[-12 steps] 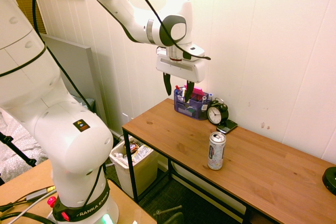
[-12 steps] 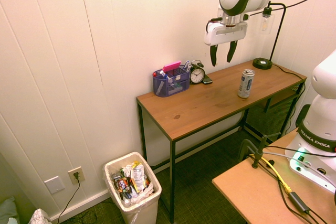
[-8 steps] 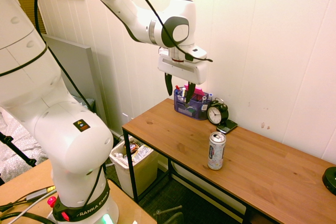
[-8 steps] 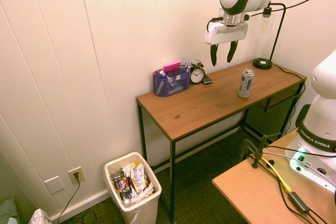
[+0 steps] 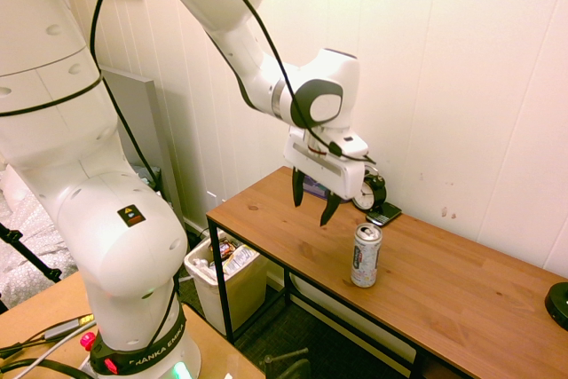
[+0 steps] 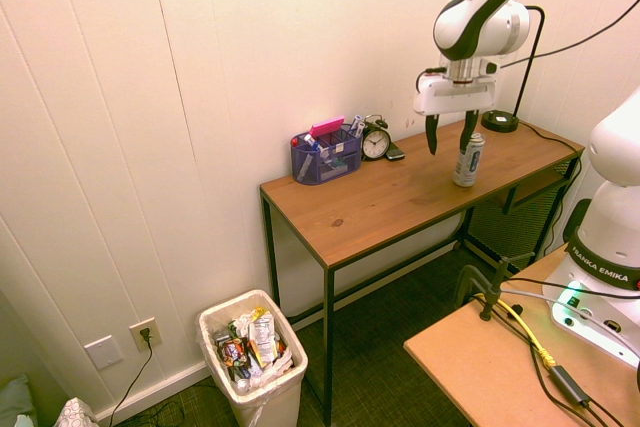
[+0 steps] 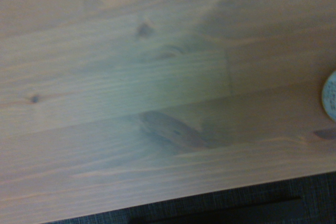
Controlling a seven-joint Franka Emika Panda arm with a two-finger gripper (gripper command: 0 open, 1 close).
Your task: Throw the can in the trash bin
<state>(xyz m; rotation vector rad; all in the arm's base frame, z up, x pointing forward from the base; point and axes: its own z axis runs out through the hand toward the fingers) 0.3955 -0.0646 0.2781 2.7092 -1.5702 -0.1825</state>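
On your far left in the second outside view, the trash bin (image 6: 252, 355) sits on the floor by the wall, full of mixed rubbish. It is well apart from the can, down past the left end of the wooden table (image 6: 400, 197).

Move right along the table and you see a blue desk organiser (image 6: 326, 154) with pens in it. Just beside it is a small black clock (image 6: 376, 142).

Next comes the gripper (image 6: 449, 136). Its two dark fingers are spread apart and nothing is between them. It hangs above the table, near the can but not touching it.

The can (image 6: 467, 159) stands upright on the table, toward the right end. In the first outside view, the can (image 5: 366, 255) is near the table's front edge and the gripper (image 5: 312, 200) is up beside it.

A black lamp base (image 6: 497, 121) sits behind the can.
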